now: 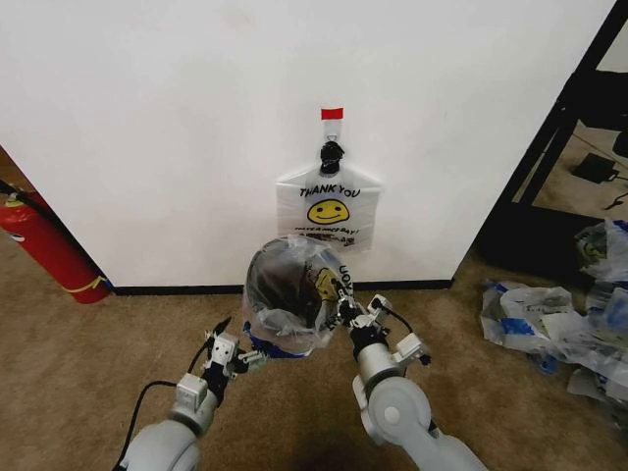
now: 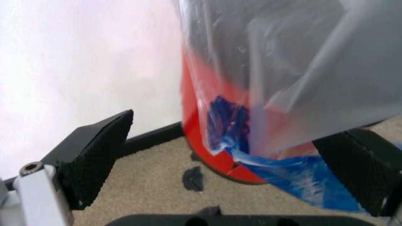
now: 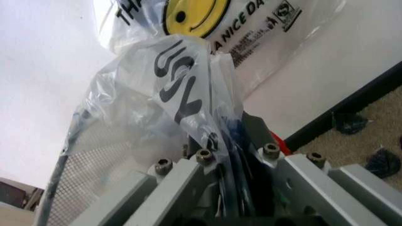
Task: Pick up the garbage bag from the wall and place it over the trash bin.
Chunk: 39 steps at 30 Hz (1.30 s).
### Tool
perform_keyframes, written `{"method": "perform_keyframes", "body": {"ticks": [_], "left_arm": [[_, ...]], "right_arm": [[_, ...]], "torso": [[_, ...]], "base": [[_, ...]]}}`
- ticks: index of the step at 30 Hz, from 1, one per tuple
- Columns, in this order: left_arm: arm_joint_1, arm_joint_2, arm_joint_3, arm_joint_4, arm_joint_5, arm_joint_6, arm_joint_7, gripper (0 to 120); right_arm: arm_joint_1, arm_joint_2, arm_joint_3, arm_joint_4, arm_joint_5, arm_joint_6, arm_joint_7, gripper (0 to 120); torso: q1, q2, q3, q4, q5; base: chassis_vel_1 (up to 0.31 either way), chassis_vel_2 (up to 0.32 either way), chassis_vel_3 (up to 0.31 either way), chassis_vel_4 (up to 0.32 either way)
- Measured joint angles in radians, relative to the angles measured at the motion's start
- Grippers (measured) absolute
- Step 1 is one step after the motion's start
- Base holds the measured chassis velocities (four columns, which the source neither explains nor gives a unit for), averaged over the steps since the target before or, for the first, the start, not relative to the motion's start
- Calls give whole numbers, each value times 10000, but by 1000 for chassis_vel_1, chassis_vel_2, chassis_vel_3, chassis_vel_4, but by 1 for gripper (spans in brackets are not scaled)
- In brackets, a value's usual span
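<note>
A garbage bag (image 1: 294, 294) is seen draped over the trash bin (image 2: 210, 141), which stands on the carpet just before the wall (image 1: 177, 137). The bag's edge is pinched by the closed right end effector (image 1: 345, 312) at the bin's right side. The left end effector (image 1: 235, 345) is held open beside the bin's base, holding nothing. A second printed bag (image 1: 329, 208) is hung from the wall hook (image 1: 332, 153).
</note>
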Motion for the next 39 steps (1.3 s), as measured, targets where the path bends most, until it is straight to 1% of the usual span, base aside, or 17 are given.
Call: {"method": "perform_keyframes", "body": {"ticks": [4,7,11,13,14,18,26,31,33,34,36,37,38,39], "left_arm": [[-84,1,-6,232,175,-168,-8,100],[-49,0,-57,287,329,-352,-9,100],[366,74,-105,-200,389,-375,105,100],[553,119,-106,-465,475,-220,238,100],[553,119,-106,-465,475,-220,238,100],[738,165,-99,-740,769,211,279,100],[1023,149,-169,-886,933,414,129,100],[1321,199,-366,-1137,1037,570,-27,100],[1290,332,-590,-1268,1199,1055,-288,100],[1290,332,-590,-1268,1199,1055,-288,100],[864,566,-1011,-1157,1219,1642,-861,100],[533,662,-1273,-890,1143,1846,-1200,100],[261,697,-1507,-485,1084,1886,-1499,100],[181,670,-1576,-199,1039,1816,-1671,100]], "right_arm": [[-10,27,-9,43,5,-20,18,1],[19,50,-6,61,24,-41,41,1],[123,101,13,-92,24,-32,44,1],[169,130,17,-210,-19,-7,39,1],[169,130,17,-210,-19,-7,39,1],[230,171,7,-437,-177,76,-84,1],[275,261,48,-751,-288,298,-225,1],[297,282,64,-1054,-410,427,-321,1],[262,245,40,-1074,-467,388,-210,1],[262,245,40,-1074,-467,388,-210,1],[117,121,-24,-693,-438,-3,494,1],[-3,66,-33,-287,-254,-398,1076,1],[-147,51,-34,279,116,-1037,1955,1],[-223,98,-35,553,295,-1516,2602,1]], "torso": [[0,0,0,3,0],[0,0,0,1,1],[0,0,0,4,3],[0,0,0,4,2],[0,0,0,4,2],[0,0,0,3,2],[0,0,0,2,1],[0,0,0,3,1],[-1,0,0,5,3],[-1,0,0,5,3],[0,0,0,3,3],[0,0,0,-3,1],[0,0,-1,-3,1],[0,0,0,1,0]], "base": [[0,0,0,0],[0,0,0,0],[0,0,0,0],[0,0,0,0],[0,0,0,0],[0,0,0,0],[0,0,0,0],[0,0,0,0],[0,0,0,0],[0,0,0,0],[0,0,0,0],[0,0,0,0],[0,0,0,0],[0,0,0,0]]}}
